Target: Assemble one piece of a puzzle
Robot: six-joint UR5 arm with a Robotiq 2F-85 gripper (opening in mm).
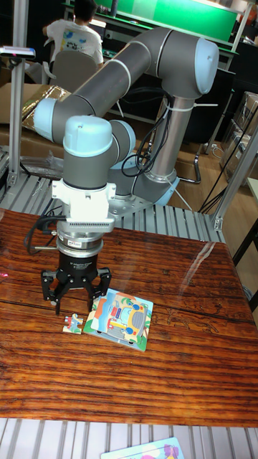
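Note:
A colourful puzzle board (120,320) with a cartoon bus picture lies flat on the wooden table (179,287). One loose puzzle piece (71,324) rests on the table just left of the board, touching or nearly touching its left edge. My gripper (73,303) hangs directly above the loose piece and the board's left corner, fingers (54,292) spread open and pointing down. Nothing is between them. The fingertips sit a little above the table surface.
The UR5 arm (129,72) arches over from its base (154,188) behind the table. A second puzzle or picture card (147,450) pokes in at the bottom edge. A person (75,36) sits in the background behind the metal frame.

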